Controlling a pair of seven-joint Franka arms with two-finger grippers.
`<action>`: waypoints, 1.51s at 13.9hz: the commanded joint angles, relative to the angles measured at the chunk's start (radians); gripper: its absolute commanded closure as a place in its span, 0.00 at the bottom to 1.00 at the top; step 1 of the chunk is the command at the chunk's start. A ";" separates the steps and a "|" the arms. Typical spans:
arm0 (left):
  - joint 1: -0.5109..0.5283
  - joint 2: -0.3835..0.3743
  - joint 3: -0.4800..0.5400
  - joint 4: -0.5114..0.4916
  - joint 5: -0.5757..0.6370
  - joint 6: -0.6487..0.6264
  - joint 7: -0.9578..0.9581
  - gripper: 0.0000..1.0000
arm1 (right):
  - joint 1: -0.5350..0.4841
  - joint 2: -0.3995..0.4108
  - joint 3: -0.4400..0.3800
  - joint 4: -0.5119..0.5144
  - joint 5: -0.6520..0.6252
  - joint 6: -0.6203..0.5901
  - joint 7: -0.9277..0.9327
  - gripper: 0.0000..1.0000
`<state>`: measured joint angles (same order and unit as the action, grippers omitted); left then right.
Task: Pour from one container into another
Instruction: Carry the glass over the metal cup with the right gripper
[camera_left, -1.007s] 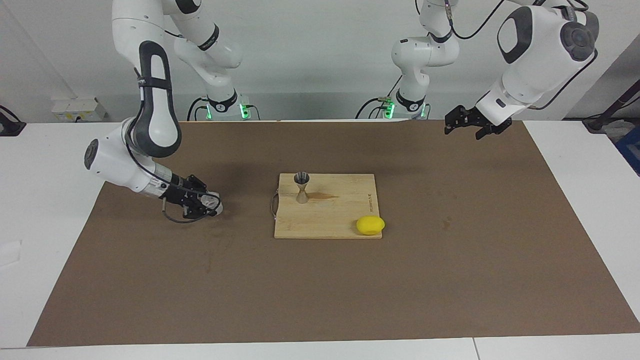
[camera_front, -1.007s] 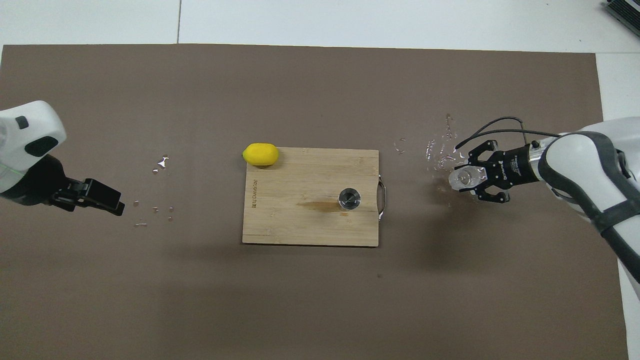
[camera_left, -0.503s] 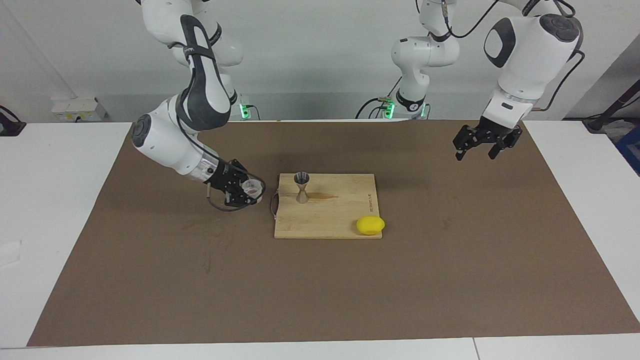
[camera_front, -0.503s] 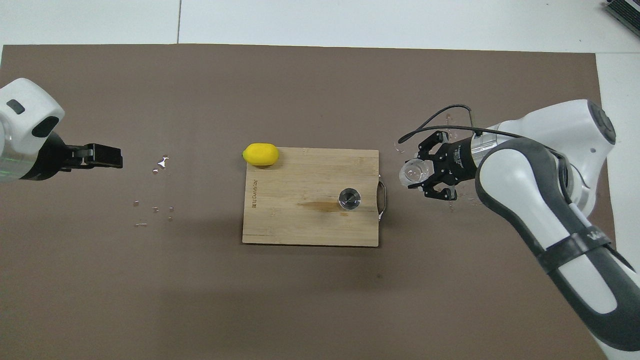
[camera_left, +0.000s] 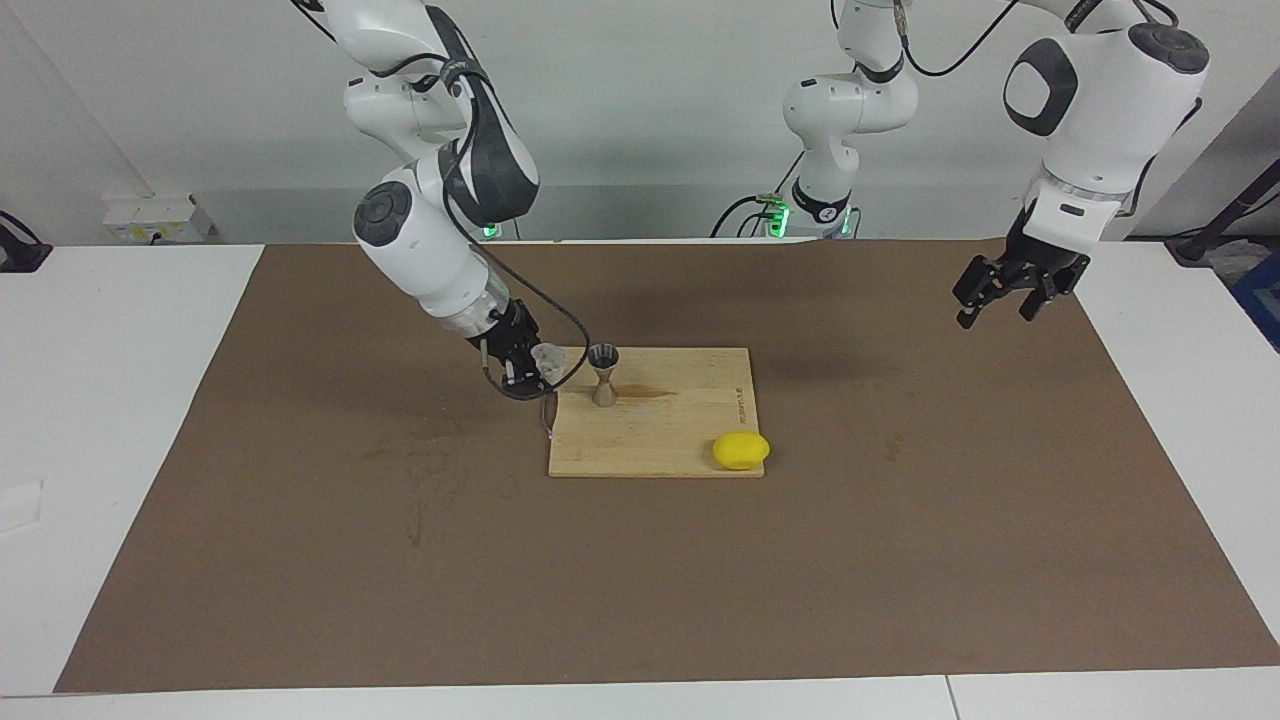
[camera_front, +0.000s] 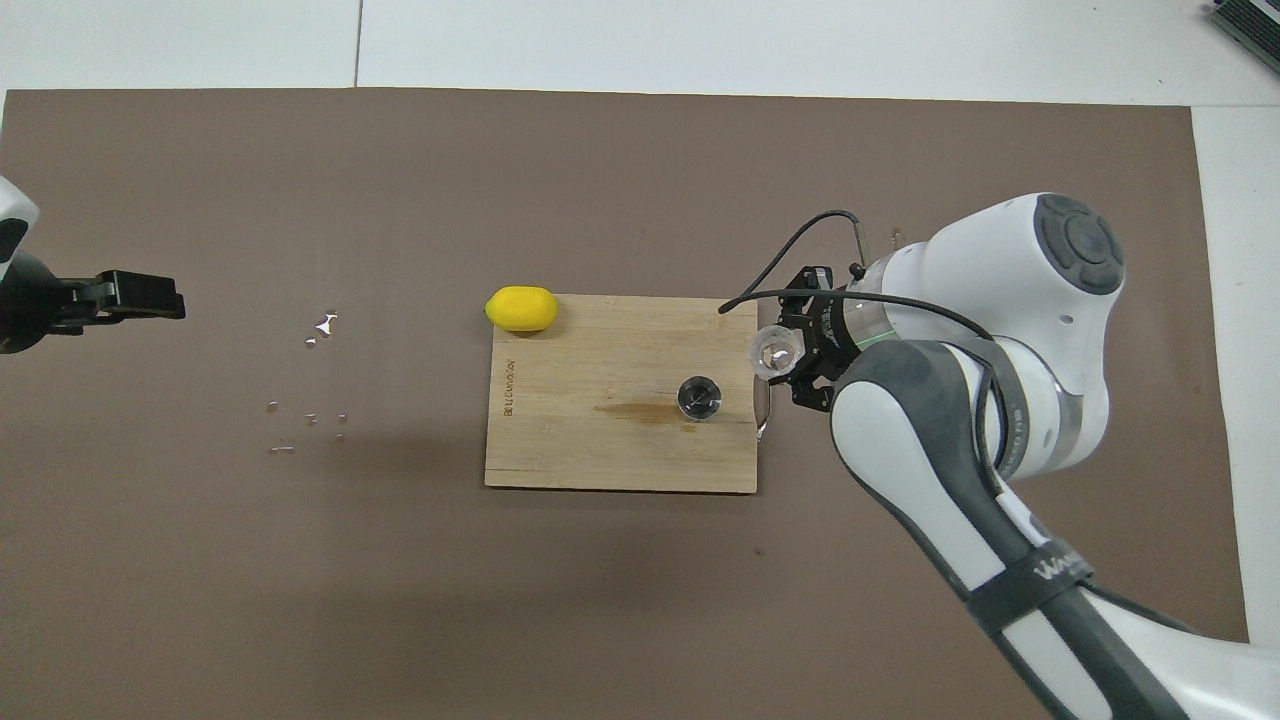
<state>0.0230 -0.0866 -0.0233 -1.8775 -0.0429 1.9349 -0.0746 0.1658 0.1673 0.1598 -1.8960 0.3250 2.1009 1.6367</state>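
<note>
The right gripper (camera_left: 532, 366) is clamped on the glass cup (camera_left: 546, 358), held in the air over the cutting board's (camera_left: 680, 425) handle edge. The jigger (camera_left: 603, 374) stands upright on the board just beside the cup, toward the left arm's end — its long axis vertical, mouth up. The cup's mouth is tipped toward the jigger. The left gripper (camera_left: 1008, 288) waits, fingers spread wide and empty, over the mat — well away from the board.
</note>
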 joint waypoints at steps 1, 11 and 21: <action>0.005 -0.024 -0.003 -0.025 0.017 0.010 -0.008 0.00 | 0.047 0.003 -0.003 0.018 -0.116 0.008 0.080 1.00; 0.067 -0.031 -0.001 -0.018 0.017 -0.073 -0.013 0.00 | 0.166 0.003 0.001 0.029 -0.426 0.045 0.196 1.00; 0.063 0.004 0.026 -0.005 0.017 -0.077 -0.019 0.00 | 0.247 -0.034 0.006 -0.021 -0.645 0.034 0.196 1.00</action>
<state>0.0964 -0.0916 -0.0124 -1.8788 -0.0428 1.8667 -0.0806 0.4000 0.1665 0.1618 -1.8774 -0.2615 2.1336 1.8055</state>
